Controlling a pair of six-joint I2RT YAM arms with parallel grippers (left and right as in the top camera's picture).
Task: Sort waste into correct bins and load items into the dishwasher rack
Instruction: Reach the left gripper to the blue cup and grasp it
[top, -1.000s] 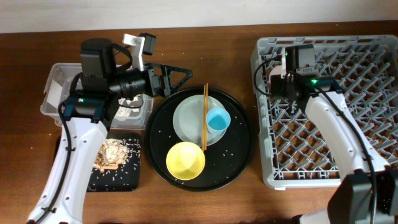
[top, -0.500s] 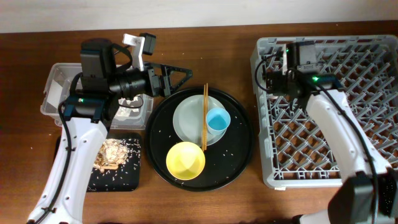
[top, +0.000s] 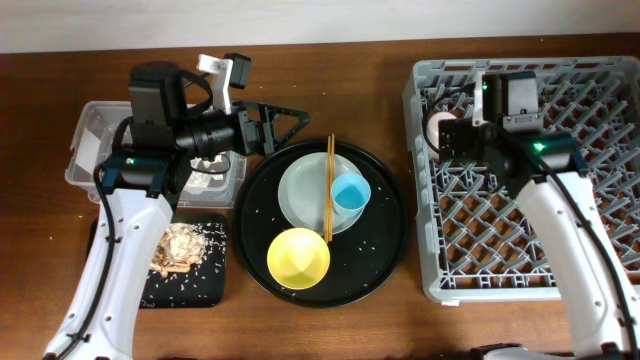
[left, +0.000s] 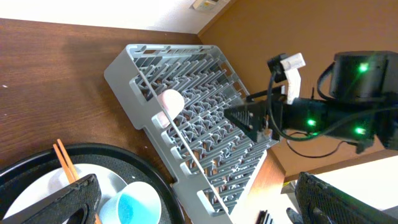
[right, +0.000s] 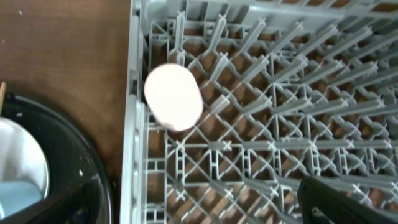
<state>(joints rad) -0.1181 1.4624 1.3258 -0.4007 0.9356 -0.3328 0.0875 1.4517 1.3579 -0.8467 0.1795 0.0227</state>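
A small pink cup (top: 440, 128) (right: 173, 97) stands upside down in the far left corner of the grey dishwasher rack (top: 600, 200) (right: 280, 124). My right gripper (top: 458, 140) (right: 205, 211) hangs open just beside it, holding nothing. On the round black tray (top: 390, 240) lie a grey plate (top: 305, 195), a blue cup (top: 351, 192) (left: 138, 205), wooden chopsticks (top: 328, 190) and a yellow bowl (top: 298, 257). The left gripper (top: 285, 128) (left: 205, 211) is open and empty above the tray's far left rim.
A clear tub (top: 90, 140) with white tissue (top: 208, 182) sits at the left under my left arm. In front of it, a shallow black tray (top: 205, 290) holds tan food scraps (top: 180, 247). Crumbs dot the round tray.
The right gripper opened, let go of the pink cup in the rack and drew back to the right. The left arm stayed still.
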